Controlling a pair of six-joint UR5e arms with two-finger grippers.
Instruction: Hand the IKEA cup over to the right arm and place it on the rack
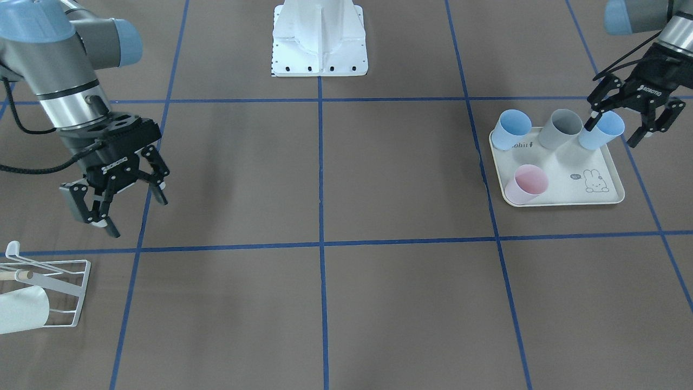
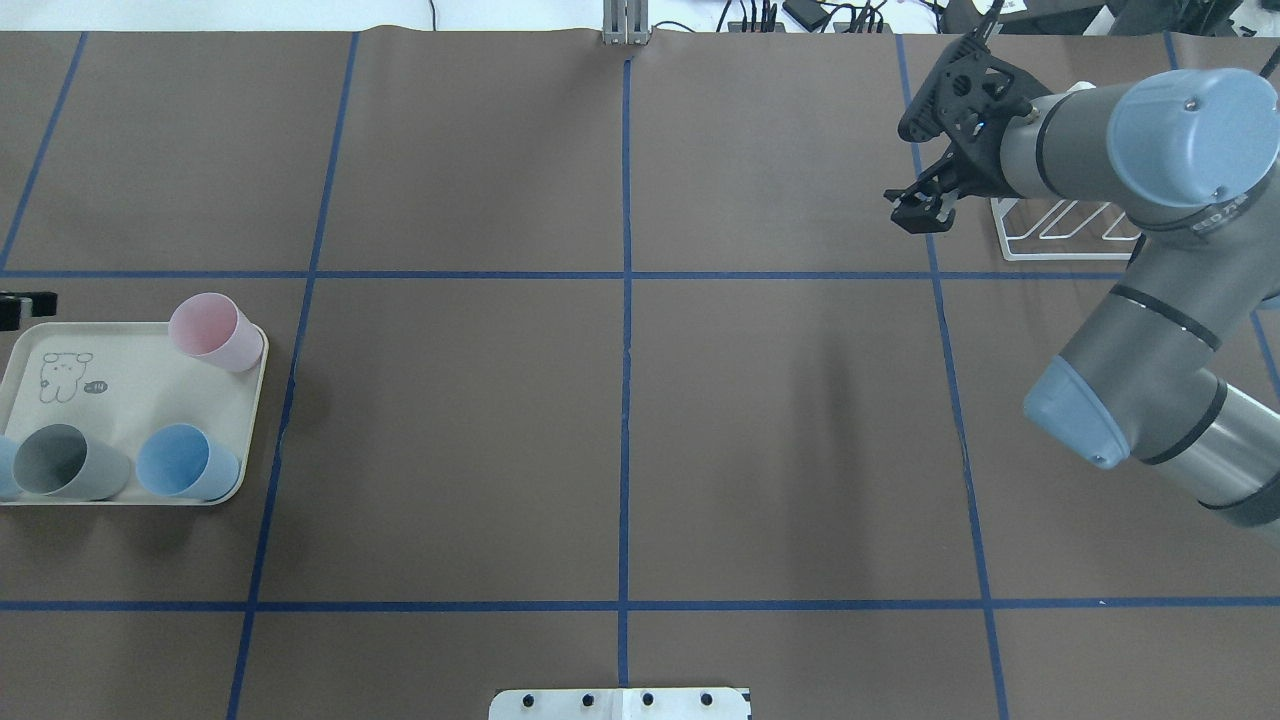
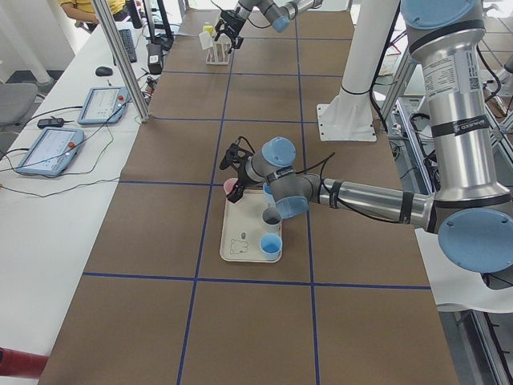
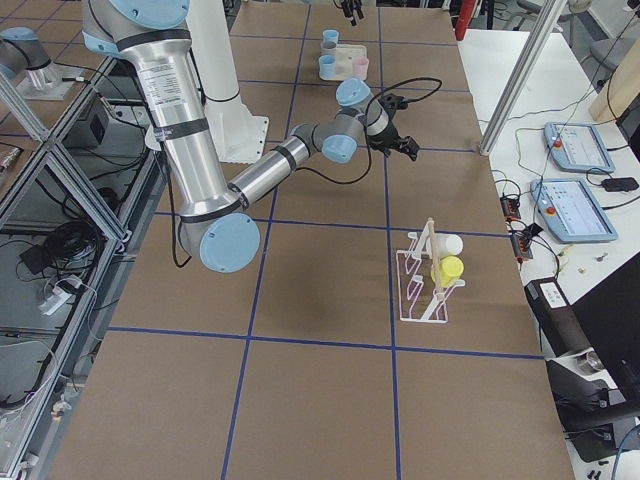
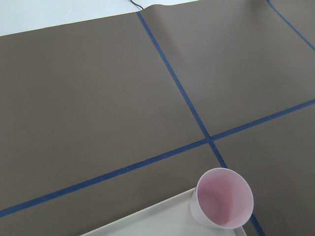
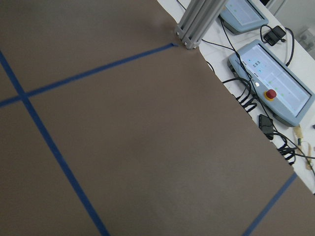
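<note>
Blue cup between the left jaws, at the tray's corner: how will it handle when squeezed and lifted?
The blue cup looks like thin-walled, smooth plastic, so it is probably light and slightly flexible under a squeeze. Its smooth, tapered wall may slide in the jaws of the left gripper. It stands close beside the grey cup near the tray rim, so a nudge could tip it.

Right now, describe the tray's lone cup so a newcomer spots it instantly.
Find the cream tray with the rabbit drawing at the table's end on the robot's left. At its corner farthest from the robot, toward the table's middle, stands the pink cup; the other three cups, two light blue and one grey, line the robot-side edge.
</note>
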